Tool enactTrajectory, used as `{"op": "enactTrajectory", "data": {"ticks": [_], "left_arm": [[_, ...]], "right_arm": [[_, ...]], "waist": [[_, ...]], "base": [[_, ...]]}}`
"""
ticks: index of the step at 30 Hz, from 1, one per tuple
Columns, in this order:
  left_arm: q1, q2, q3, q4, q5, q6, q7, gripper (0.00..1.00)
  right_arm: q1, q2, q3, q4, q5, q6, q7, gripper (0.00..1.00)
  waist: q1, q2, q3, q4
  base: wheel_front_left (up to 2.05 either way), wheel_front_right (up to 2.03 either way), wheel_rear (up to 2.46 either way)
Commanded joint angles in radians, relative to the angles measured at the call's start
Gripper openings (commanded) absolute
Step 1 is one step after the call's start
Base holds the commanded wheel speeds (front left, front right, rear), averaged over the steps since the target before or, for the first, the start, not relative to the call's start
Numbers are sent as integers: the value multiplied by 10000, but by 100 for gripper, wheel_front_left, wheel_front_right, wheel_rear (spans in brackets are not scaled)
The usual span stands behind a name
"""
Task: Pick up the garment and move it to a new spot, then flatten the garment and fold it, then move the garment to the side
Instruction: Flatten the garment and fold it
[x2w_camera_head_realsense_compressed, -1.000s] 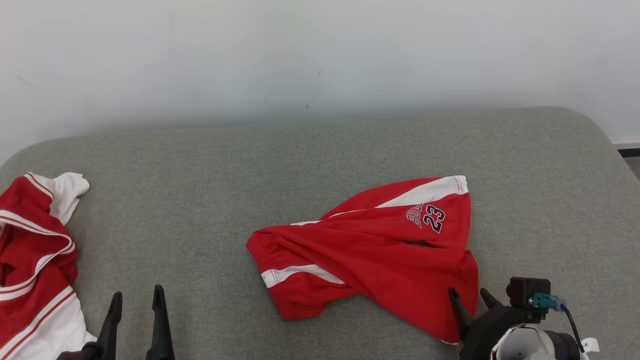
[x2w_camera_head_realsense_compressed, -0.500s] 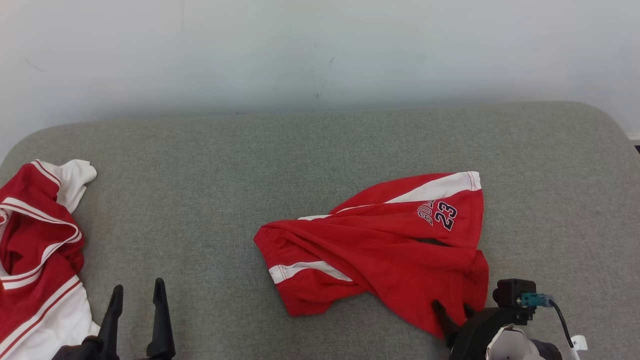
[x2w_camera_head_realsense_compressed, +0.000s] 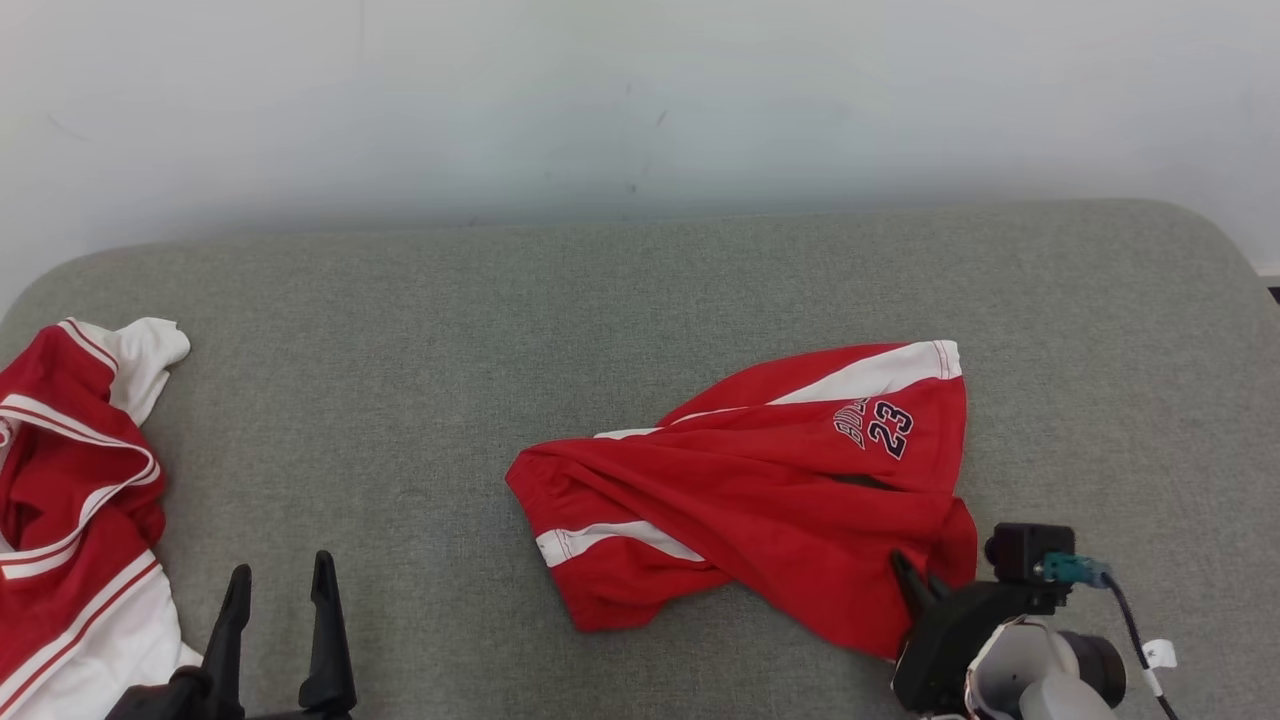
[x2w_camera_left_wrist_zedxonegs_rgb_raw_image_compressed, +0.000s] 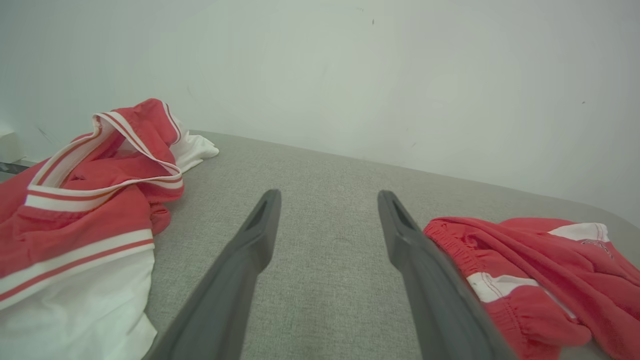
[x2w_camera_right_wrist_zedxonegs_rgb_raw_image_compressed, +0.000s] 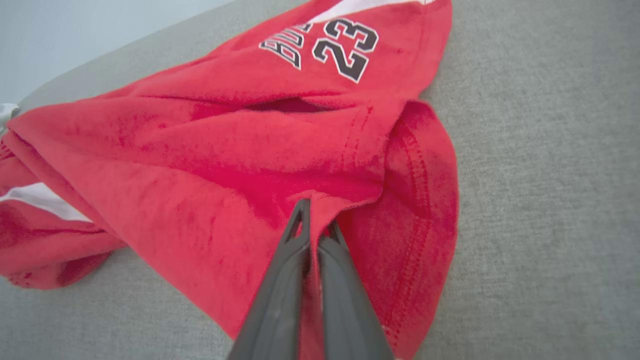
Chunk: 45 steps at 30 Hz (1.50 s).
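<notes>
The garment is a pair of red shorts with white stripes and a "23" print, lying crumpled right of centre on the grey cushion. The same garment spreads across the right wrist view, and the garment lies at the right of the left wrist view. My right gripper is at its near right corner, and in the right wrist view my right gripper is shut on a fold of the red cloth. Low at the left, my left gripper stands open over bare cushion, and my left gripper holds nothing.
A second red and white garment lies heaped at the cushion's left edge, close to my left gripper; this heap is also at the left of the left wrist view. A pale wall rises behind the cushion.
My right gripper's fingers have closed on the near right corner of the shorts. The head camera shifted slightly. The left gripper stays open in place.
</notes>
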<state>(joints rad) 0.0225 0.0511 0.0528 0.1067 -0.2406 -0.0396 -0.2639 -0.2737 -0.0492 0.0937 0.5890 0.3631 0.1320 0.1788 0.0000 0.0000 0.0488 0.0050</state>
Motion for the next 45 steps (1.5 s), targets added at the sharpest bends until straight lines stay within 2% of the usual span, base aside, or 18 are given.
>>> {"op": "enactTrajectory", "data": {"ticks": [1, 7, 12, 18, 26, 27, 28, 38, 45], "left_arm": [[-113, -8, -6, -30, -53, 29, -8, 100], [-73, -9, -61, -104, -97, 93, -8, 100], [-131, -8, -178, -176, -48, 92, -8, 100], [-247, -7, -444, -196, 26, -10, -8, 100], [-371, -7, -673, -264, -3, -32, -8, 100], [-402, -9, -710, -264, -8, -38, -8, 100], [-418, -9, -725, -257, -14, -42, -8, 100], [-368, -6, -703, -132, -19, 12, -8, 100], [-318, -5, -461, -84, -1, 52, -8, 100]], "right_arm": [[-93, -12, -109, -106, -97, -26, -186, 0], [-443, -17, -403, -831, 12, -26, -666, 0], [-1338, -19, -916, -988, -648, -26, -564, 0], [-2588, -122, -1606, -11, -1680, -26, -254, 0], [-3876, -520, -2288, 1855, -2457, -26, -932, 0], [-4017, -562, -2347, 2129, -2561, -26, -963, 40], [-4126, -579, -2361, 2388, -2669, -26, -1005, 100], [-4343, -998, -2321, 3415, -3587, -26, -2243, 100], [-3555, -793, -1551, 2687, -4036, -26, -4068, 100]], "waist": [[0, 0, 2, 15], [0, 0, 48, 44], [0, 0, 110, 165], [0, 0, 161, 606], [0, 0, 414, 1066], [0, 0, 461, 1109], [0, 0, 474, 1144], [0, 0, 353, 1035], [0, 0, 99, 538]], "base": [[0, 0, 0], [0, 0, 0], [0, 0, 0], [0, 0, 0], [0, 0, 0], [0, 0, 0], [0, 0, 0], [0, 0, 0], [0, 0, 0]]}}
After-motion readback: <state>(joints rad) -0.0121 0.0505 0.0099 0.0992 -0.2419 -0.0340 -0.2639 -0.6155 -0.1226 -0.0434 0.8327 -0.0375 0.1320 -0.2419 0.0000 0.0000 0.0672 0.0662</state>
